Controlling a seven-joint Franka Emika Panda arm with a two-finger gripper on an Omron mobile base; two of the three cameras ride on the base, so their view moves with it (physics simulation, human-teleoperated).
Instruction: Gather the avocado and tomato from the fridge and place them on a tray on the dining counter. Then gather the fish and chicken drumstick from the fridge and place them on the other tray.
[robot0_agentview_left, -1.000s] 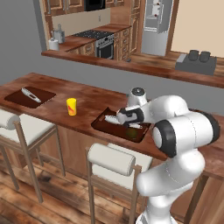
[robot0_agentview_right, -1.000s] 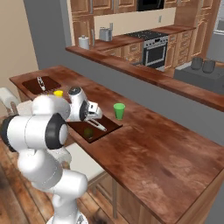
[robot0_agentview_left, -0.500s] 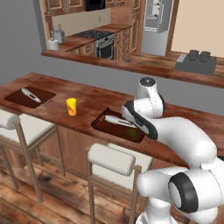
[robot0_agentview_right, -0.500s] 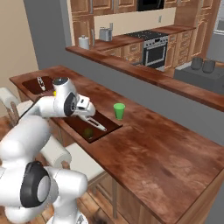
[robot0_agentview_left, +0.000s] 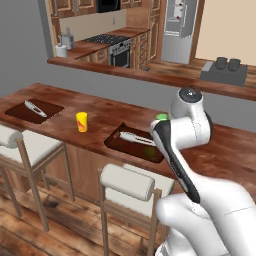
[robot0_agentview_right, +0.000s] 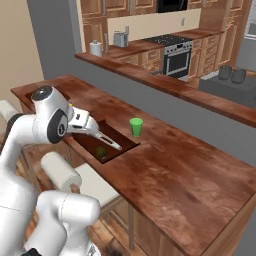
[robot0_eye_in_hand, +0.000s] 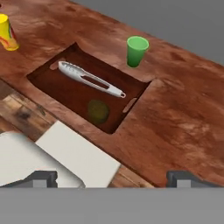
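Observation:
On the dining counter (robot0_agentview_left: 100, 112) lies a dark tray (robot0_eye_in_hand: 54, 78) holding silver tongs (robot0_eye_in_hand: 92, 80) and the green avocado (robot0_eye_in_hand: 98, 111). From the base views the same tray (robot0_agentview_left: 116, 142) (robot0_agentview_right: 120, 137) shows the avocado (robot0_agentview_left: 150, 151) (robot0_agentview_right: 101, 151) at its near end. My gripper (robot0_eye_in_hand: 112, 178) hangs open above the counter's near edge, back from the tray, with nothing between its fingertips (robot0_eye_in_hand: 41, 177). A second tray (robot0_agentview_left: 20, 111) with tongs sits far left. The grey fridge (robot0_agentview_left: 176, 30) stands at the back. Tomato, fish and chicken drumstick are out of view.
A green cup (robot0_eye_in_hand: 137, 51) (robot0_agentview_right: 135, 126) stands just beyond the near tray, and a yellow cup (robot0_agentview_left: 81, 121) (robot0_eye_in_hand: 6, 33) between the two trays. White-cushioned stools (robot0_agentview_left: 130, 182) line the counter's front. A stove and wooden cabinets fill the back.
The arm has drawn up and back from the near tray, folding over the counter edge. The avocado stays in the tray and the gripper remains open.

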